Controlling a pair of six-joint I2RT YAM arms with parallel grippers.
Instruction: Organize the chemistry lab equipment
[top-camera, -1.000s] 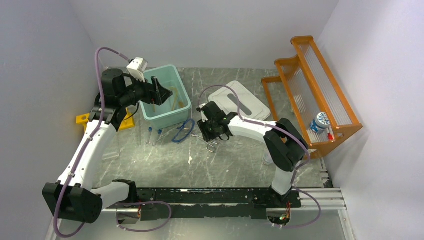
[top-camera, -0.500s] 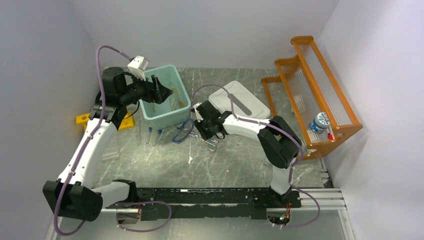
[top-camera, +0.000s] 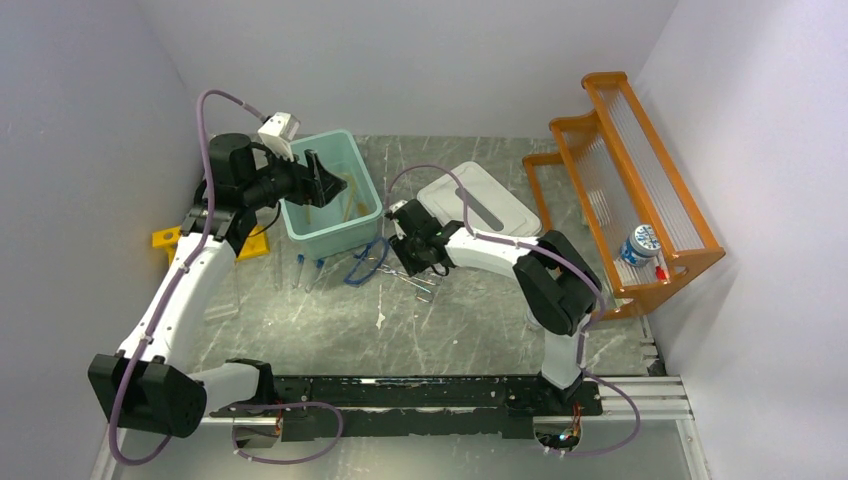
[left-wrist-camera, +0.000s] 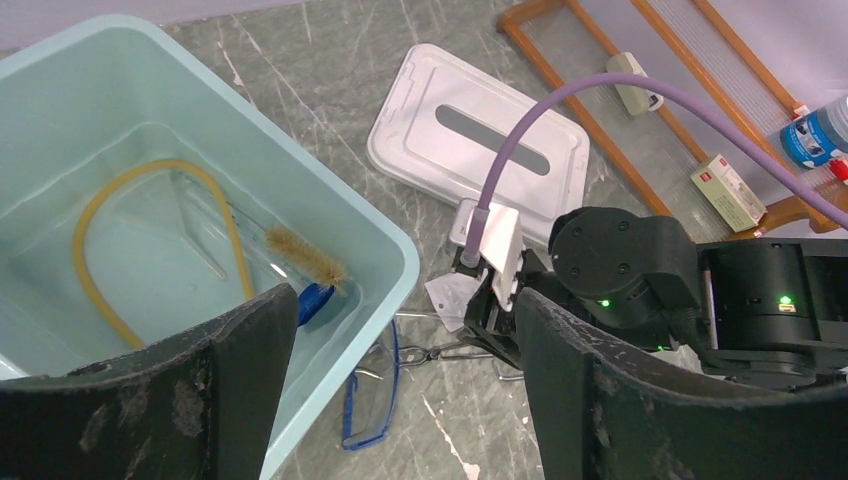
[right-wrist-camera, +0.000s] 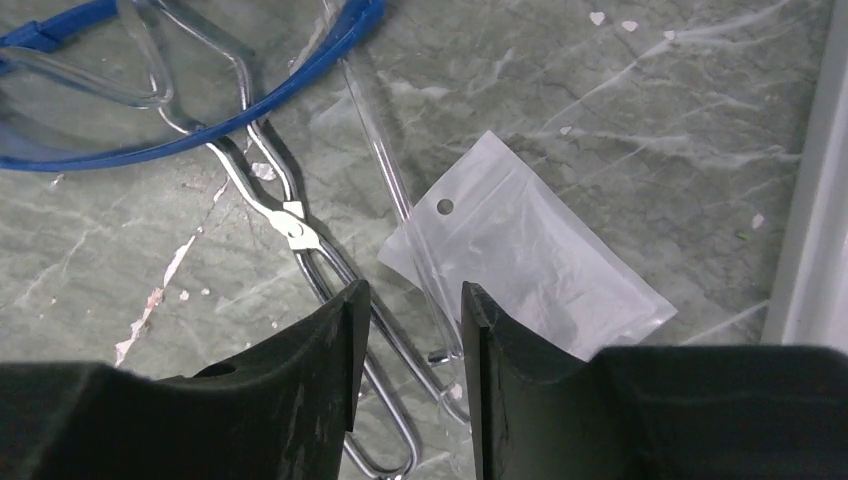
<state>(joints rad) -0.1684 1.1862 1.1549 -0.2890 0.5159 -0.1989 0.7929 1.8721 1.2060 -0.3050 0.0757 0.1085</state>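
My right gripper (top-camera: 410, 255) (right-wrist-camera: 410, 300) hovers low over the table with its jaws a little apart and gripping nothing. Below the gap lie the handles of the silver forceps (right-wrist-camera: 290, 225) (top-camera: 422, 284) and a clear glass tube (right-wrist-camera: 385, 170). A small clear plastic bag (right-wrist-camera: 530, 265) lies just to their right. Blue-framed safety glasses (right-wrist-camera: 200, 130) (left-wrist-camera: 375, 385) rest by the forceps' tips. My left gripper (top-camera: 318, 178) (left-wrist-camera: 405, 390) hangs wide open and empty over the teal bin (top-camera: 335, 235). In the bin lie tan tubing (left-wrist-camera: 100, 260), a brush (left-wrist-camera: 305, 255) and a blue cap (left-wrist-camera: 315, 300).
A white lid (top-camera: 480, 200) lies behind the right gripper. The orange wooden shelf (top-camera: 640, 170) fills the right side and carries a small bottle (top-camera: 640, 243). A yellow rack (top-camera: 165, 238) sits at the left wall. Clear test tubes (top-camera: 300, 270) lie in front of the bin.
My right gripper has slid a little away from me, over the forceps. The left gripper has hardly moved above the bin.
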